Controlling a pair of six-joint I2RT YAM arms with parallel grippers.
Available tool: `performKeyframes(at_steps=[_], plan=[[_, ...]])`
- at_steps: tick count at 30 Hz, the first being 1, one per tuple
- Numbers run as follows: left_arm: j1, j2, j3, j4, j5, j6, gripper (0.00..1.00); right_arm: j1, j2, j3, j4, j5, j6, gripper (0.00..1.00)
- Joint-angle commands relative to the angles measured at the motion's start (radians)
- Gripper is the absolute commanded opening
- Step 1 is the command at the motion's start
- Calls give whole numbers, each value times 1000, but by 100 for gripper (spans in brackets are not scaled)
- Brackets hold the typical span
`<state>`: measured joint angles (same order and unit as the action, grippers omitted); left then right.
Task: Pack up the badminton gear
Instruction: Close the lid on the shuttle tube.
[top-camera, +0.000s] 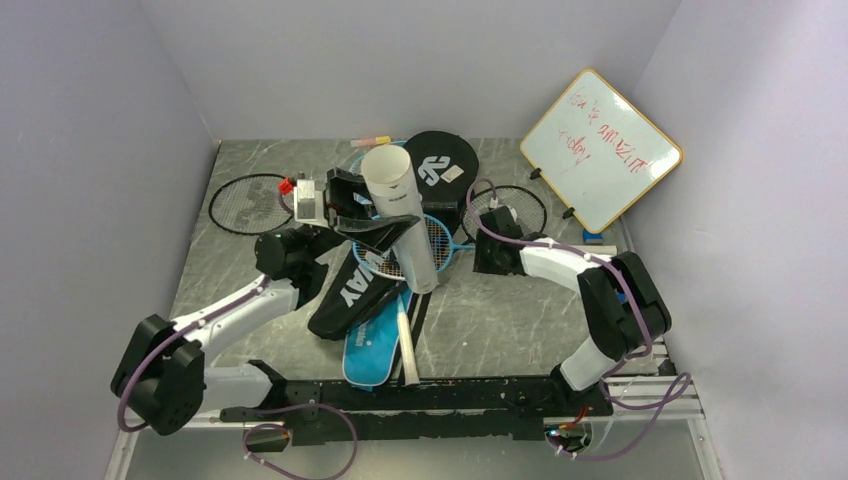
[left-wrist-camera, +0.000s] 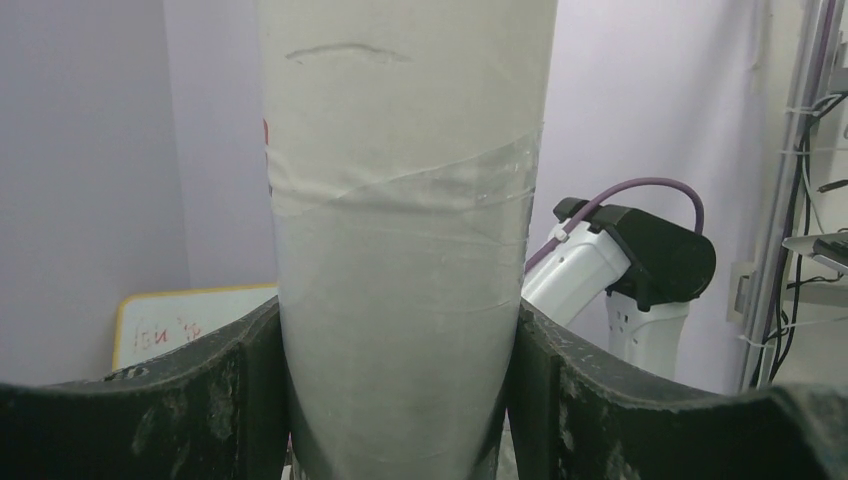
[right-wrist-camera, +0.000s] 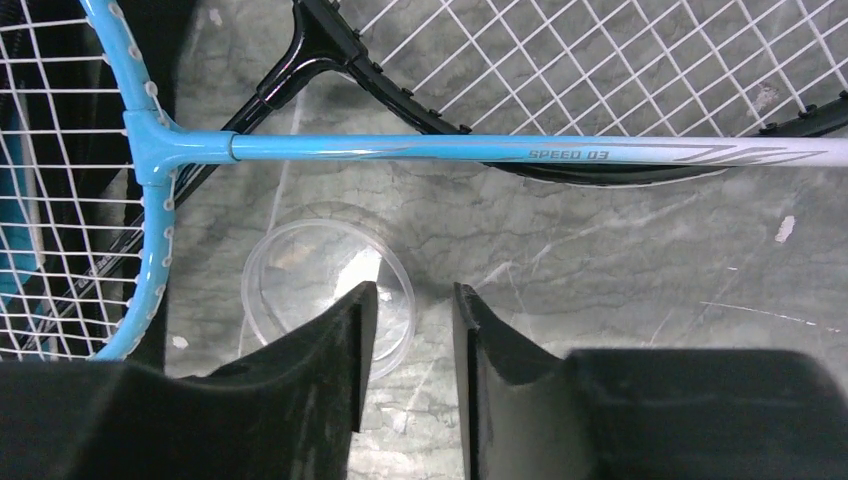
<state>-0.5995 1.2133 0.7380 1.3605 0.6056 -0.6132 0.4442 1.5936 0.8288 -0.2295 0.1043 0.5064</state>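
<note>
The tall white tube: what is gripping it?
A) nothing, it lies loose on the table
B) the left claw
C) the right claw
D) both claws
B: in the left wrist view the left claw is clamped against both sides of the white tube.

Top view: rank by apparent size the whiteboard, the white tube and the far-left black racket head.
1. whiteboard
2. white tube, raised toward the camera, so its lead over the next is unsure
3. black racket head

On the light-blue racket (right-wrist-camera: 400, 148) shaft stands "SPEED 03", on the black bag (top-camera: 345, 300) "WAY".
</note>
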Motion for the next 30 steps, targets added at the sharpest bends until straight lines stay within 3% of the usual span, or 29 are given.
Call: performKeyframes(at_steps=[1,5,8,13,17,20,24,30], plan=[[-32,47,-26,216,4,15,50,7,18,-7,42,22,2,35],[-71,89,-58,258,-4,57,52,6,28,-2,39,-21,-5,20],[-104,118,-76,266,-13,106,52,5,-2,21,-4,-25,-6,1],[-176,176,-97,281,-37,191,52,-1,-179,68,-121,108,48,0],[-234,225,-112,304,-87,259,53,-11,-326,181,-289,324,125,0],[-271,286,-101,370,-112,286,54,-12,-398,277,-378,401,144,0],[-317,401,-66,468,-130,312,55,-13,-442,413,-451,411,175,0],[-347,484,-32,472,-144,387,57,-13,-392,714,-627,339,173,0]])
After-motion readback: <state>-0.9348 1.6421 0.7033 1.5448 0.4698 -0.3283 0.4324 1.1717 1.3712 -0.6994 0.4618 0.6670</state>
